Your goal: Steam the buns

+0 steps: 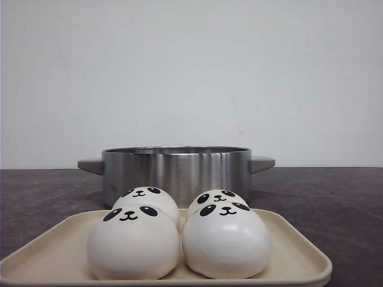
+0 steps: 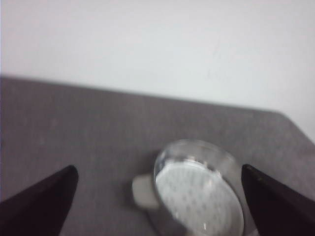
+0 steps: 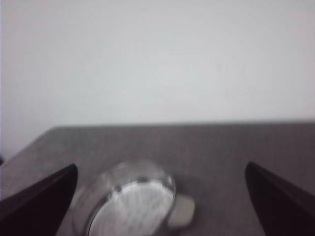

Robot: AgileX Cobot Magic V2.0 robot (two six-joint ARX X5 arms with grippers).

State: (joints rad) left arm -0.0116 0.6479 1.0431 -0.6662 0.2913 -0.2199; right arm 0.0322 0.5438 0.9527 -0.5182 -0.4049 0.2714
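Plain white wall backs a dark grey bench [image 1: 335,203] in the front view. On it, nearest the camera, a cream tray [image 1: 299,257] carries the buns [image 1: 179,230], four panda-faced domes in two rows, touching one another. Just behind the tray stands a steel steamer pot [image 1: 176,167] with grey side handles. No arm shows here, so the job looks unstarted: every bun is on the tray, none in the pot.

From the left wrist, the left gripper [image 2: 157,196] hangs above the bench with its fingers [image 2: 44,201] spread wide and empty; the pot's perforated floor shows between them, bare.

From the right wrist, the right gripper [image 3: 160,196] is likewise parted, holding nothing, the pot below it.

Next, I judge, one arm must reach to the tray and close softly on a single bun, without squashing it or nudging its neighbours.
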